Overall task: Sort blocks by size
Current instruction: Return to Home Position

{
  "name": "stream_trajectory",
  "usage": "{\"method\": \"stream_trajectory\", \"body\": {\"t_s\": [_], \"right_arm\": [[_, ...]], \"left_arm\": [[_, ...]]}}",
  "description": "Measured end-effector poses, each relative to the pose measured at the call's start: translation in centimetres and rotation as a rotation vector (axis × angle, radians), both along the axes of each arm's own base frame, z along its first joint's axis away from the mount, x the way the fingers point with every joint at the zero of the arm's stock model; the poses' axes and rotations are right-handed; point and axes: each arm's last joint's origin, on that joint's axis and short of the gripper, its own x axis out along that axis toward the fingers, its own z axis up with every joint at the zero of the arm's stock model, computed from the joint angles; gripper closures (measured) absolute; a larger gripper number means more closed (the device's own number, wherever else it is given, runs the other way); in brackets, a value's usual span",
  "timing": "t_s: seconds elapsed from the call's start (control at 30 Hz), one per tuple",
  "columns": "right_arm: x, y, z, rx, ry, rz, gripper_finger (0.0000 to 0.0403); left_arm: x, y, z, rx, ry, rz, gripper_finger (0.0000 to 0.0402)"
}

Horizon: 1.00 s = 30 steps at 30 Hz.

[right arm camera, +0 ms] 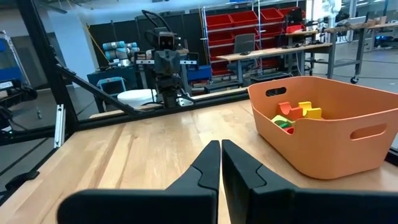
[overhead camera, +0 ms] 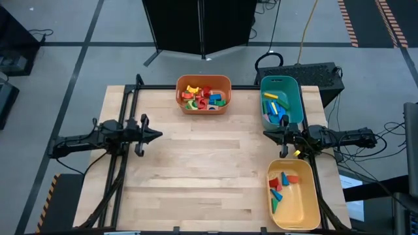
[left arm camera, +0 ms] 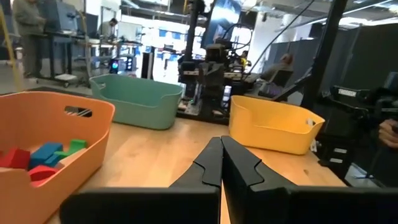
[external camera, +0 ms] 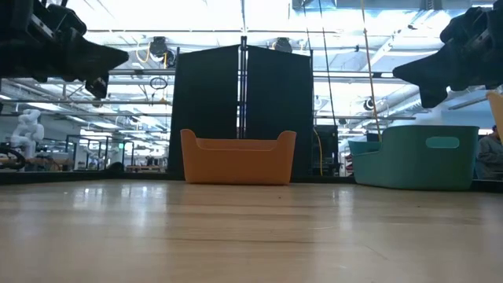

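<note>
Since all small coloured blocks [overhead camera: 202, 96] are lying inside orange, teal and yellow plastic bins [overhead camera: 178, 94], I am judging sorting finished, left hand [overhead camera: 159, 135] and right hand [overhead camera: 265, 134] closed.

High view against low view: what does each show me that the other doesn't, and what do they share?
Only the high view shows the blocks, which lie inside the orange bin, the teal bin and the yellow bin. Only the low view shows the air between the arms and the table, the bins' side walls and the room behind. Both views show the orange and teal bins at the far edge. Both also show the left gripper and the right gripper, at opposite sides of the table.
</note>
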Motion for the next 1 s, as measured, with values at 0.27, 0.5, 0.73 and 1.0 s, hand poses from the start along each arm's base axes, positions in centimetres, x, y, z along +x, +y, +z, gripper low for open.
{"method": "stream_trajectory", "body": {"t_s": [0.27, 0.5, 0.73, 1.0], "right_arm": [[0.0, -0.1, -0.1, 0.028, 0.005, -0.015, 0.0403], [0.1, 0.0, -0.3, 0.031, 0.001, 0.012, 0.0403], [0.1, 0.0, -0.3, 0.021, 0.002, 0.01, 0.0403], [0.6, 0.1, -0.8, -0.004, 0.075, 0.039, 0.0403]], "left_arm": [[0.0, 0.1, -0.1, 0.004, 0.006, 0.036, 0.0402], [0.1, 0.3, -1.0, -0.002, 0.056, 0.089, 0.0402], [0.2, 0.2, -1.1, 0.015, 0.067, 0.095, 0.0402], [0.2, 0.0, -1.1, 0.024, 0.069, 0.074, 0.0402]]}}
